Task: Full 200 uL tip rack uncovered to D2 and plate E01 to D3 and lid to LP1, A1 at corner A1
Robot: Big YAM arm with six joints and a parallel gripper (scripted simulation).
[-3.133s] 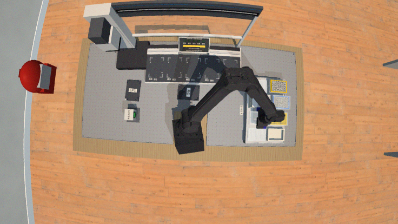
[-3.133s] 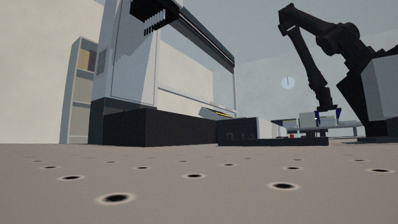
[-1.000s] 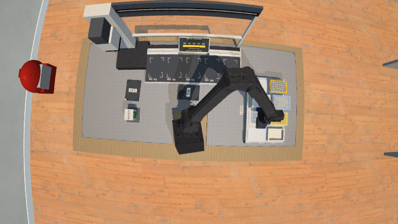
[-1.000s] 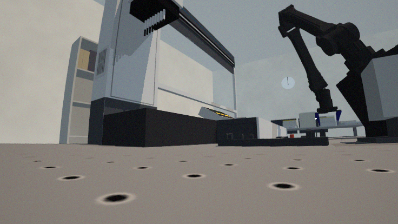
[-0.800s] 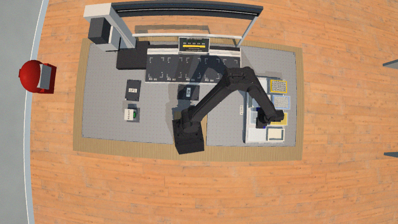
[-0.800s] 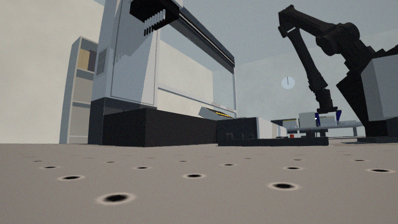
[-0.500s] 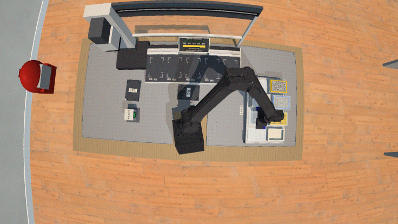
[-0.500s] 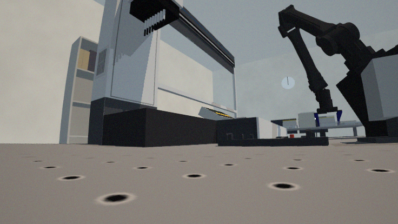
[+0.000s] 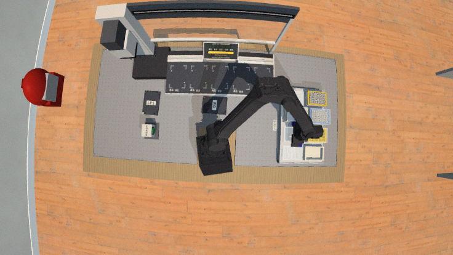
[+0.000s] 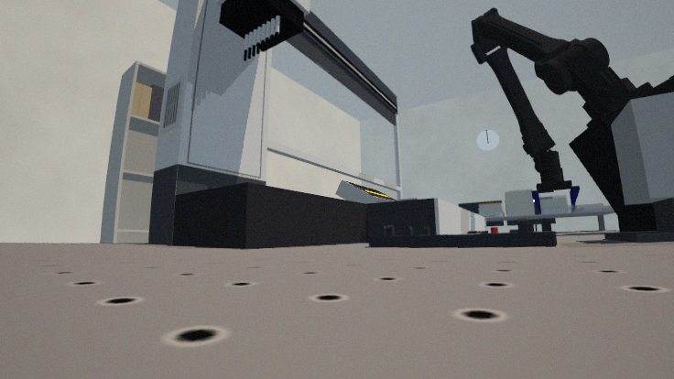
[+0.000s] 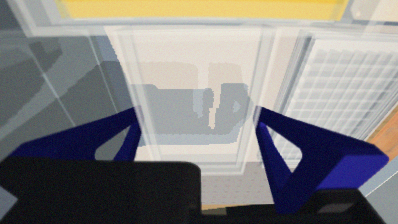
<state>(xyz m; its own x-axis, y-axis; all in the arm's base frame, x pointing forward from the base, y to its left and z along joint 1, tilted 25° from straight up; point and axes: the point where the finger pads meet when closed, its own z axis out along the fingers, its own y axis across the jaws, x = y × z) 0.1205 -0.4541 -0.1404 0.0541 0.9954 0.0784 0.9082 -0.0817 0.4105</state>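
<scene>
Near the right edge of the table (image 9: pixel 126 149), toward its front right corner, the end effector (image 11: pixel 197 127) hangs low over the shelf (image 9: pixel 279 149) with its blue fingers spread wide and nothing pinched between them. Between the fingers lies a clear cover (image 11: pixel 192 95), flat on a pale tray. Each fingertip stands just beside a long edge of that cover; whether they touch it I cannot tell.

My worry is the lift-off. If a finger rubs the cover on the way up, the cover could tilt or slide off square. It must end flat.

Just beyond the fingers sits the yellow rack (image 9: pixel 320 137), apparently now uncovered. A sideways drift could knock it or the white gridded plate (image 11: pixel 345 95) close on the right.

Two more racks, one yellow-rimmed (image 9: pixel 317 98) and one blue-rimmed (image 9: pixel 320 116), stand toward the back right corner. The deck (image 9: pixel 218 79) along the back edge shows nothing in its brackets, so position D2 waits unfilled. Picking the wrong rack size would spoil the load.
</scene>
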